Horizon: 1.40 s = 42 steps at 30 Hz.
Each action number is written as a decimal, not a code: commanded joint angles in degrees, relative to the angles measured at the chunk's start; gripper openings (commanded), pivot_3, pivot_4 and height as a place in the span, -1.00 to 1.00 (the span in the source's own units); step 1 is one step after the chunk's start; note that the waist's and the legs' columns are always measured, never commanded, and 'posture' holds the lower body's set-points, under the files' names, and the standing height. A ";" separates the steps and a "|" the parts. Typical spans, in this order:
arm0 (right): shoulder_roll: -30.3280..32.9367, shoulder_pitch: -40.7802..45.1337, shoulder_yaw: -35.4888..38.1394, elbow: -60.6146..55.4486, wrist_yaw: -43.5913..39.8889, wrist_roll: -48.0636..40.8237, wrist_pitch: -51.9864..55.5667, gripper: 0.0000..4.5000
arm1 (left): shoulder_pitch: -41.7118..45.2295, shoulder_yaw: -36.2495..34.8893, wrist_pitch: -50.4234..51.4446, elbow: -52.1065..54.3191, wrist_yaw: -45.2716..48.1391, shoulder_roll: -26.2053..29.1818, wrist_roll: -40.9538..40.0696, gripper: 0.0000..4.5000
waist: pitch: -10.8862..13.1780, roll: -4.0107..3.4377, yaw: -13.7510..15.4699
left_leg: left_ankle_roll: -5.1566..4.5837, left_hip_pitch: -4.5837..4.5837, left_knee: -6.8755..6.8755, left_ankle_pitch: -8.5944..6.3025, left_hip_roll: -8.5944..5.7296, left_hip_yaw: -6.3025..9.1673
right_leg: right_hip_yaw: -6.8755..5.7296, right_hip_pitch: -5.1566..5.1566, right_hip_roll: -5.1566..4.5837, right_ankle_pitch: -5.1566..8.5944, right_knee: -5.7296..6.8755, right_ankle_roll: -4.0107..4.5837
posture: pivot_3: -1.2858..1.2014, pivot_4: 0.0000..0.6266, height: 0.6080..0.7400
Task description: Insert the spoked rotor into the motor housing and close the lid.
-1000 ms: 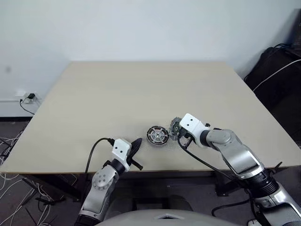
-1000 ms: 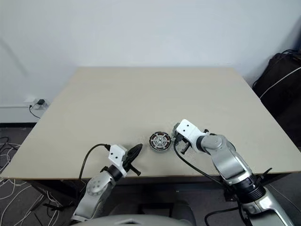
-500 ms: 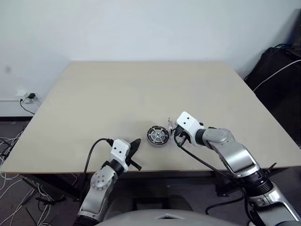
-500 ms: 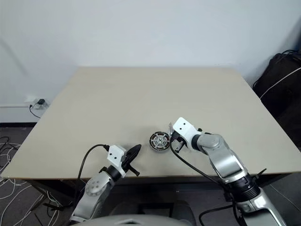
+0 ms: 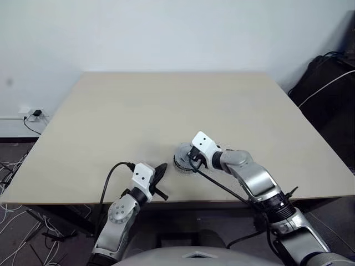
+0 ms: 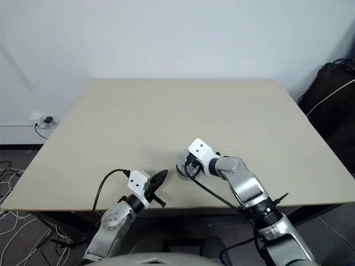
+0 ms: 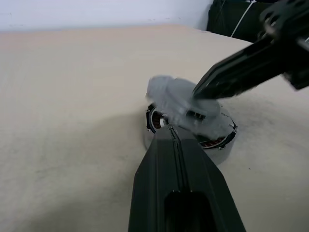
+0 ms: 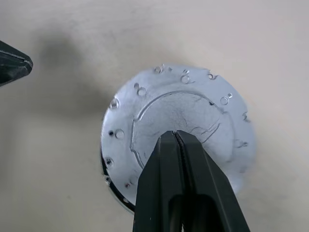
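1. The lid (image 8: pixel 176 130), a round silver-grey metal disc with small holes round its rim, is tilted over the motor housing (image 7: pixel 215 140), a round dark part with copper-brown windings, near the beige table (image 5: pixel 166 105) front edge.
2. The right end effector (image 8: pixel 176 137), fingers together, holds the lid; its tips reach down over the lid's top face.
3. The left end effector (image 7: pixel 170 133), closed and empty, points level at the housing from just beside it.

I see a pale beige table (image 5: pixel 166 105) with a matte top. Near its front edge, about the middle, the motor housing (image 7: pixel 219 145) sits directly on the surface, copper windings showing at its rim, with the silver lid (image 8: pixel 178 116) held over it.
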State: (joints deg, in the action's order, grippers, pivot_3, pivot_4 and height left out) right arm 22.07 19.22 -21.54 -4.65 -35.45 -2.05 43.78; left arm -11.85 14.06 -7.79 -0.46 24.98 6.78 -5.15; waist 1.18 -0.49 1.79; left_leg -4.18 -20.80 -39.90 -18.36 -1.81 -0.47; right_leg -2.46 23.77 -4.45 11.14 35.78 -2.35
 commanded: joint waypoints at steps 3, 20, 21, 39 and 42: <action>-2.03 0.28 -0.43 3.26 0.86 0.33 -1.14 -0.98 | -0.07 0.45 1.21 5.52 -0.64 0.03 0.01 -1.00 | -0.02 -0.03 -0.07 | 0.01 0.01 0.00 -0.01 0.00 0.00 | 0.02 0.00 -0.07 0.00 0.00 0.00 | 0.03 -1.00 1.00; -2.88 -4.73 5.70 -0.62 1.68 -2.50 -10.01 -0.12 | -0.15 0.56 5.60 9.93 -0.18 1.25 -0.69 -1.00 | -0.01 -0.13 -0.15 | 0.02 0.04 0.00 -0.02 0.00 0.01 | 0.00 0.00 0.06 0.01 0.00 -0.02 | 0.03 -1.00 1.00; -2.82 -4.71 5.45 -0.10 1.83 -2.19 -10.11 0.02 | -0.04 0.52 5.50 9.64 -0.07 1.25 -0.70 -1.00 | 0.00 -0.13 -0.15 | 0.02 0.04 0.00 -0.02 0.00 0.01 | 0.00 0.00 0.06 0.02 0.00 -0.03 | 0.03 -1.00 1.00; -4.49 -1.44 3.75 6.54 2.00 -0.04 -11.14 0.98 | 0.01 -0.06 1.10 4.14 0.54 0.80 -0.65 -1.00 | 0.00 -0.13 -0.14 | 0.02 0.03 0.00 -0.02 0.00 0.01 | 0.01 0.01 -0.01 0.01 0.00 -0.01 | 0.03 -1.00 1.00; -4.67 -0.90 3.69 7.64 2.03 0.20 -11.58 0.98 | 0.14 -0.05 0.76 3.70 0.61 0.77 -0.74 -1.00 | 0.00 -0.13 -0.16 | 0.02 0.03 0.00 -0.02 0.00 0.01 | 0.01 0.02 -0.01 0.01 0.00 -0.01 | 0.03 -1.00 1.00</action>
State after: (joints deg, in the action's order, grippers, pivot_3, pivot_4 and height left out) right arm 17.63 16.90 -18.21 3.18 -33.55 -2.22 33.44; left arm -12.41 14.07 -5.60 2.82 25.39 7.89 -5.46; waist 1.18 -0.63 1.63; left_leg -4.17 -20.77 -39.90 -18.38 -1.81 -0.46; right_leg -2.45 23.78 -4.46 11.15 35.77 -2.36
